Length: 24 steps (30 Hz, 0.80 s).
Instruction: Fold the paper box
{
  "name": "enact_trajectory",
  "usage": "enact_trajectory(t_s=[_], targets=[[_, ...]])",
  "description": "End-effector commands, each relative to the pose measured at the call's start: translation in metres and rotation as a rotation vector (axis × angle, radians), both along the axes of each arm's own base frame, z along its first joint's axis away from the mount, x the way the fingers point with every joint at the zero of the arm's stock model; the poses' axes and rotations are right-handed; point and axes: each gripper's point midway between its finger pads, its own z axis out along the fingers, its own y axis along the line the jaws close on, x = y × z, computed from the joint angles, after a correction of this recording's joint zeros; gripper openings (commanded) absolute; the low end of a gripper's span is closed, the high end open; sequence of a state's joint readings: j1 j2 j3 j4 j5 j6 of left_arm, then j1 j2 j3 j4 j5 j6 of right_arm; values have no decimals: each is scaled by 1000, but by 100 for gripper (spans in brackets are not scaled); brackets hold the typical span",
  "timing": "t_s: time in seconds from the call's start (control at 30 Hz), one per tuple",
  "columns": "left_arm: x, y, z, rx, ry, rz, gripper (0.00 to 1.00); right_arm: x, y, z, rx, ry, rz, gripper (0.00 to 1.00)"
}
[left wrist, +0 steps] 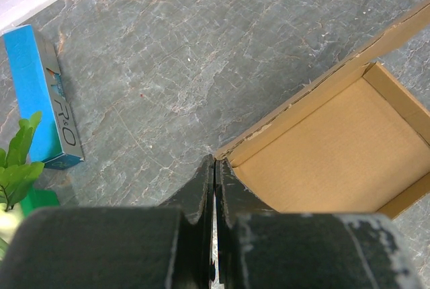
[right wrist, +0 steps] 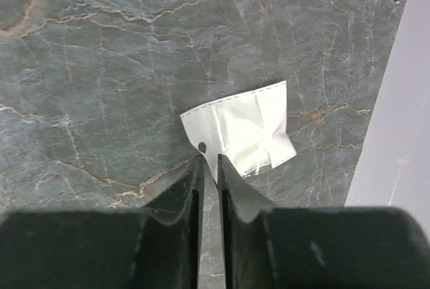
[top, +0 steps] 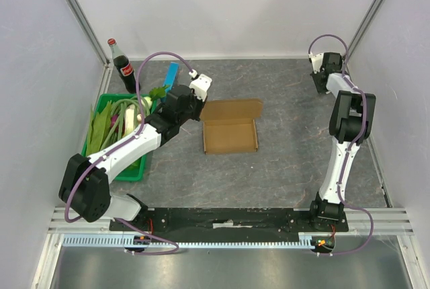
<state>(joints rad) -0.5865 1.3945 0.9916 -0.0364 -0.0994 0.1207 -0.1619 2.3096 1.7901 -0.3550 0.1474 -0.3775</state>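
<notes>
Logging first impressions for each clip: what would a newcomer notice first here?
The brown paper box lies half-formed at the centre of the table, lid flap open, with the left gripper shut at its corner. Left of it, a green basket holds leafy vegetables; the right gripper is shut beside a white sachet, far right.

My left arm (top: 127, 148) and right arm (top: 338, 168) are white tubes between bulky black joints, each trailed by a looping grey-purple cable (top: 161, 54). A white block (top: 200, 85) caps my left wrist. My left claw (left wrist: 215, 162) and right claw (right wrist: 209, 162) have matt black fingers (left wrist: 200, 191) with tapered tips, scuffed pale in places on the housing.
</notes>
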Motion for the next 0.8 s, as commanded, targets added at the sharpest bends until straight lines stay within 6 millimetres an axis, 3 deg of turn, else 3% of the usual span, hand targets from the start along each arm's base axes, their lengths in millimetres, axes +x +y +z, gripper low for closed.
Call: enact_trajectory(t_s=[0.0, 0.07, 0.1, 0.2, 0.23, 0.27, 0.3, 0.33, 0.37, 0.4, 0.43, 0.47, 0.5, 0.53, 0.57, 0.6, 0.63, 0.67, 0.7, 0.73, 0.77], targets=[[-1, -5, 13, -26, -33, -12, 2, 4, 5, -17, 72, 15, 36, 10], [-1, -5, 10, -20, -30, -15, 2, 7, 9, -17, 94, 9, 36, 0], [-1, -5, 10, -17, -29, -12, 2, 11, 12, -9, 105, -12, 26, 0], [0, -4, 9, -13, -24, 1, 2, 18, 16, 41, 165, -132, -113, 0], [1, -4, 8, -11, -22, 6, 2, 13, 21, 74, 247, -199, -221, 0], [0, -3, 8, -8, -18, 11, 2, 7, 24, 91, 294, -238, -290, 0], [1, -2, 7, -1, -21, 18, 2, -7, 34, 92, 335, -234, -354, 0], [1, 0, 7, 0, -22, 24, 2, -22, 47, 123, 389, -276, -392, 0], [2, 0, 6, 4, -19, 26, 2, -33, 63, 129, 438, -276, -424, 0], [1, -1, 6, 7, -21, 23, 2, -52, 92, 114, 464, -214, -398, 0], [1, -1, 6, 9, -21, 21, 2, -69, 108, 137, 485, -236, -368, 0], [1, -1, 4, 11, -23, 20, 2, -83, 122, 141, 495, -239, -361, 0], [1, -1, 5, 12, -30, 21, 2, -112, 154, 116, 479, -167, -307, 0], [1, -1, 5, 15, -30, 23, 2, -129, 161, 146, 472, -253, -287, 0], [1, -1, 5, 17, -29, 25, 2, -145, 177, 148, 477, -258, -258, 0], [1, 0, 3, 25, -29, 29, 2, -174, 213, 129, 478, -204, -165, 0], [1, 0, 3, 24, -30, 29, 2, -193, 229, 150, 509, -255, -119, 0], [2, 0, 2, 28, -30, 31, 2, -209, 239, 150, 510, -258, -92, 0], [1, 0, 2, 26, -31, 28, 2, -232, 260, 138, 500, -228, -29, 0], [1, -1, 2, 27, -29, 25, 2, -247, 253, 149, 483, -269, -37, 0], [0, -2, 2, 28, -27, 22, 2, -254, 240, 141, 425, -290, -72, 0]])
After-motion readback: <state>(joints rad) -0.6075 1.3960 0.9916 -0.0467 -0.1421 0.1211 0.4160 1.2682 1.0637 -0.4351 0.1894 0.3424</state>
